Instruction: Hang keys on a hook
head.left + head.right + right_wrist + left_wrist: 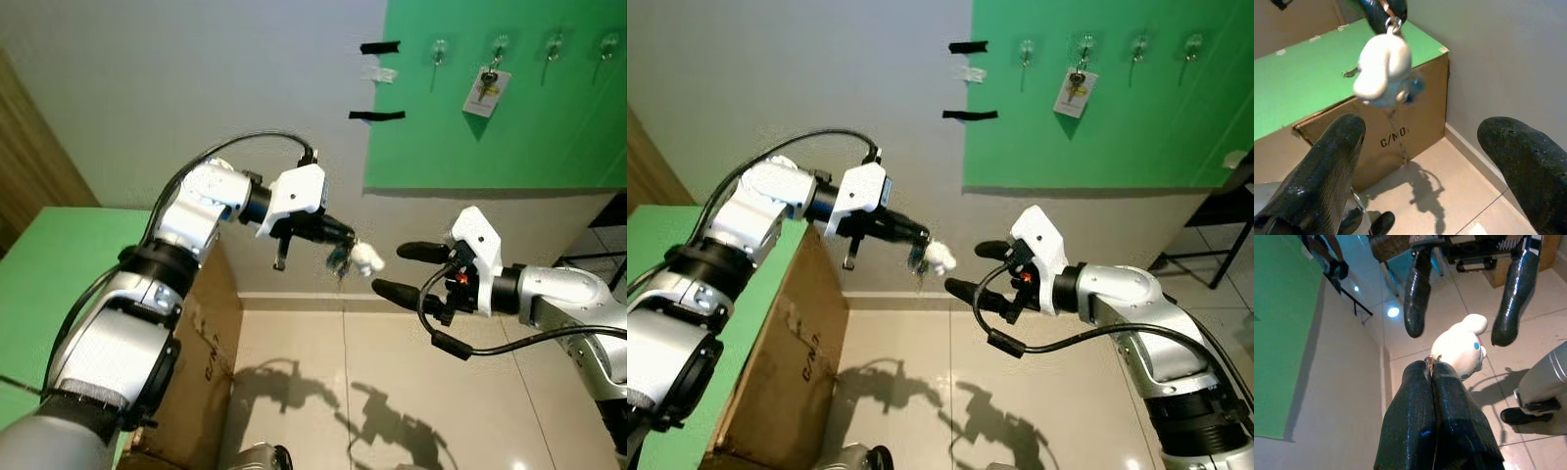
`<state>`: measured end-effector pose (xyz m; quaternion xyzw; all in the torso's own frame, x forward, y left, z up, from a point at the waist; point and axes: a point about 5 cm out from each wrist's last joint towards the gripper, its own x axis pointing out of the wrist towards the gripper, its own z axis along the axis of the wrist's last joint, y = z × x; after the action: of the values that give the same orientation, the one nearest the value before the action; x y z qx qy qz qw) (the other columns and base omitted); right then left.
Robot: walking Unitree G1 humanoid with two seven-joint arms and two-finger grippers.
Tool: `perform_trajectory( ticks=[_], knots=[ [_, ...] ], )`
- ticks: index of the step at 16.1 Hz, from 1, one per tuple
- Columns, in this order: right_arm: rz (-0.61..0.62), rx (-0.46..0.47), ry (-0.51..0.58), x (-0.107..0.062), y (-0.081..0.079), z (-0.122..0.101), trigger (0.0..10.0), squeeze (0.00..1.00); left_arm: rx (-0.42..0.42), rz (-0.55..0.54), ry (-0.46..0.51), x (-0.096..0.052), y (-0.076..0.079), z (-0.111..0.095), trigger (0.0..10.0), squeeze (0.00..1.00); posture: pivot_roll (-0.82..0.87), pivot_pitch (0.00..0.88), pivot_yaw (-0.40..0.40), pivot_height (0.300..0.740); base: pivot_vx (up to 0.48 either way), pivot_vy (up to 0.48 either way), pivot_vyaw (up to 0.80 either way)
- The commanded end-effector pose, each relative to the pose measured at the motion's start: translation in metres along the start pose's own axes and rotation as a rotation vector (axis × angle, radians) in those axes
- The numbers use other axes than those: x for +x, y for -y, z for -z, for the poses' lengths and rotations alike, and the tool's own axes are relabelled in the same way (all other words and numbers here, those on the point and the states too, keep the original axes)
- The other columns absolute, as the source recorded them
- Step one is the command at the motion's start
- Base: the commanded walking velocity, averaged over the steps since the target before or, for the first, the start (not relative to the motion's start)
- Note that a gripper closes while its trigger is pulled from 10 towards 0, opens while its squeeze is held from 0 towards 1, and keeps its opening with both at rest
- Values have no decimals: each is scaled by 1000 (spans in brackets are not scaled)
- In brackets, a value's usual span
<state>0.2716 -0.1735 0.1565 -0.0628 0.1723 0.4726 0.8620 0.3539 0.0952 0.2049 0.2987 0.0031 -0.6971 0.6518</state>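
My left gripper (345,238) is shut on the ring of a key bunch with a smooth white charm (366,258) that dangles from its tips. In the left wrist view the charm (1462,343) hangs just past the closed fingers (1432,416). My right gripper (392,271) is open a short way to the right of the charm, fingers pointing at it without touching; in the right wrist view the charm (1382,72) hangs between and beyond its fingertips (1342,142). On the green wall panel is a row of clear hooks (440,51); one carries another key set with a white tag (487,90).
A cardboard box (794,343) with a green top stands at the left against the wall. Black tape strips (378,47) mark the white wall beside the green panel (490,147). A black frame (1225,211) stands at the far right on the tiled floor (333,382).
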Motion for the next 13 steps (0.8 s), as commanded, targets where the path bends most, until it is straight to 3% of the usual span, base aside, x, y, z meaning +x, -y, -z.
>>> perform_trajectory(
  ticks=[1,13],
  knots=[
    [5,4,-12,0,-1,2,10000,0,22,-14,-13,-6,-5,-4,10000,0,-189,0,42,740,0,0,0],
    [46,8,77,25,4,-18,10000,0,40,8,8,2,-7,-10,10000,0,-183,0,40,740,0,0,0]
  ],
)
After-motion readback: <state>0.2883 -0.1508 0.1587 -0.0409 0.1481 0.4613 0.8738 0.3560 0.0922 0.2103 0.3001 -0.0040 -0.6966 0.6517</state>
